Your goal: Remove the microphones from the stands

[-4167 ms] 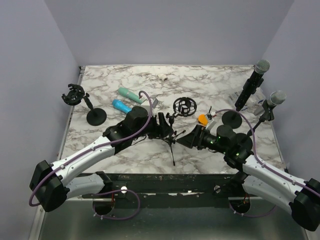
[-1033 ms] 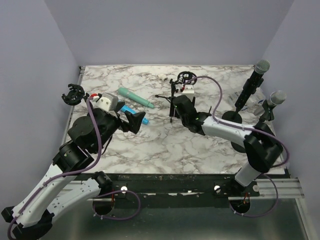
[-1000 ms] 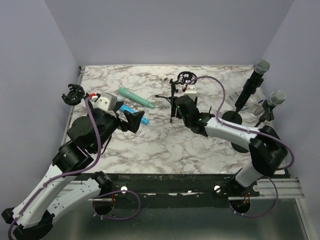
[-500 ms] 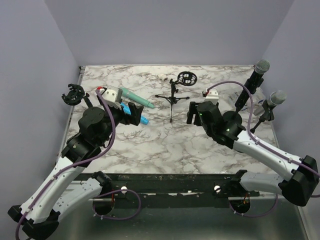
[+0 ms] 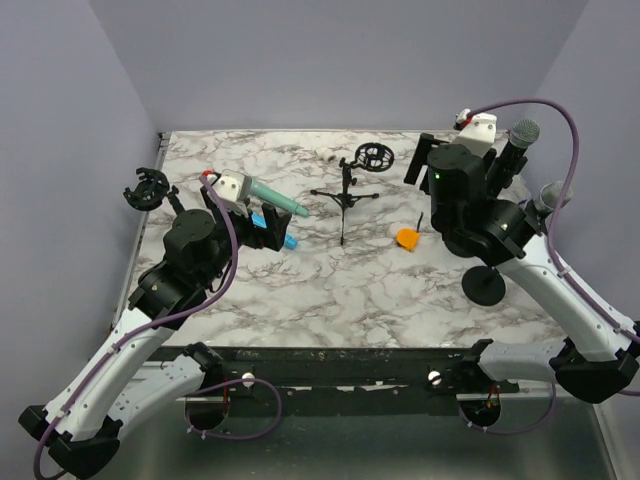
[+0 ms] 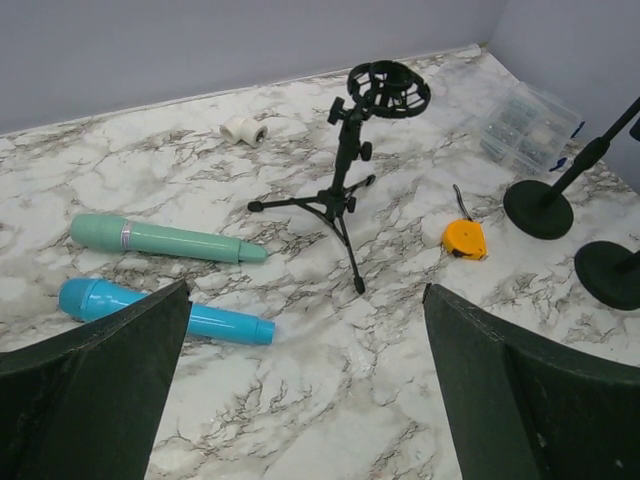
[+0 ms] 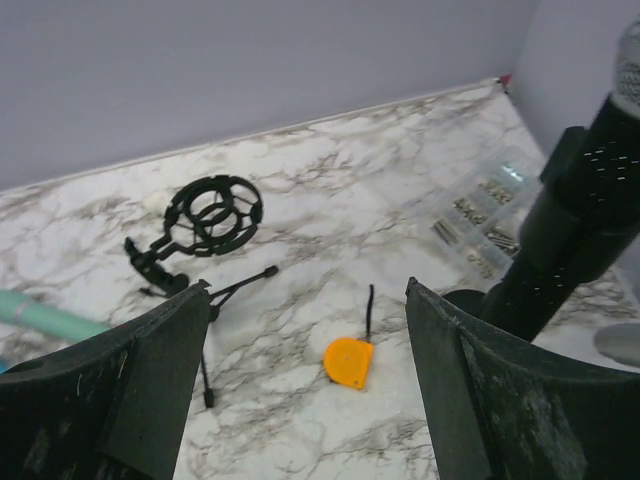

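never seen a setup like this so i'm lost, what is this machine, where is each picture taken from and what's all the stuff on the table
These are two robot arms bolted at the near edge of a marble table. The wide picture looks down from above and behind them. The other two come from a small camera on each wrist, so the dark shapes in their lower corners are that arm's own fingers.

The left gripper and the right gripper are both open and hold nothing.

On the table lie a green microphone, a blue microphone, an orange tape measure, a white fitting and a clear parts box. A small tripod stands mid-table, its ring mount empty. At the right, a black microphone and a second microphone sit on round-based stands.
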Tool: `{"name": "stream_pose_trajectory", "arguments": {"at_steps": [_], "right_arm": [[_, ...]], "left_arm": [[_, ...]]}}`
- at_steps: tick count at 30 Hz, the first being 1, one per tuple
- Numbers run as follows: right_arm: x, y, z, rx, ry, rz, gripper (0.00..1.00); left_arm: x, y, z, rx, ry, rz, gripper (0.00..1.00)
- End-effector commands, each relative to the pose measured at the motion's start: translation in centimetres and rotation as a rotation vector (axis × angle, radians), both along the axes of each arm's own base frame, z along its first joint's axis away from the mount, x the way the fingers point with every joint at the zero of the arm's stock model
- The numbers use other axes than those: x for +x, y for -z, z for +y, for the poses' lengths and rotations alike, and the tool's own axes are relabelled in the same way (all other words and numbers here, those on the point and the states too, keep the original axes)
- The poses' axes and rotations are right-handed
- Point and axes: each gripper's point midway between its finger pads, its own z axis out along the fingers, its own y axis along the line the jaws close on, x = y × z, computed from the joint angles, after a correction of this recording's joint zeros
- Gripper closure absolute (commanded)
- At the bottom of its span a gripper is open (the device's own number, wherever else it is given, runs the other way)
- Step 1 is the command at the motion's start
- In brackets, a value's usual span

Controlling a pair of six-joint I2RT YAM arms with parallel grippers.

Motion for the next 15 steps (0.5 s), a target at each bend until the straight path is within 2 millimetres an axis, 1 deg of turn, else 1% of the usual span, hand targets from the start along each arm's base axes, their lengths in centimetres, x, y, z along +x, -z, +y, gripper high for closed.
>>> {"name": "stream_pose_trajectory", "arguments": {"at_steps": [1,3,5,11,14,15], "right_arm": [[-1.0,-0.9,-5.2,-0.185,0.232,0.021,0.19],[-1.2,-1.9,-6.5,-0.183,0.275,0.001,0.20],[-1.0,-2.4,-7.6,-0.185,0.306,-0.010,0.20],[1.3,-1.6,-10.7,-0.175,0.358,0.054,0.21],[1.6,-1.6,-11.7,-0.165,0.389,0.055,0.21],[1.8,-1.6,-12.3,-0.165,0.407,0.056,0.21]], "left_arm": [[-0.4,-0.8,-0.2,-0.025,0.021,-0.019,0.02],[-0.4,-0.7,-0.2,-0.024,0.024,-0.016,0.02],[-0.4,-0.7,-0.3,-0.024,0.027,-0.013,0.02],[-0.4,-0.7,-0.4,-0.026,0.032,-0.010,0.02],[-0.4,-0.7,-0.4,-0.024,0.032,-0.010,0.02],[-0.4,-0.7,-0.4,-0.025,0.033,-0.009,0.02]]}}
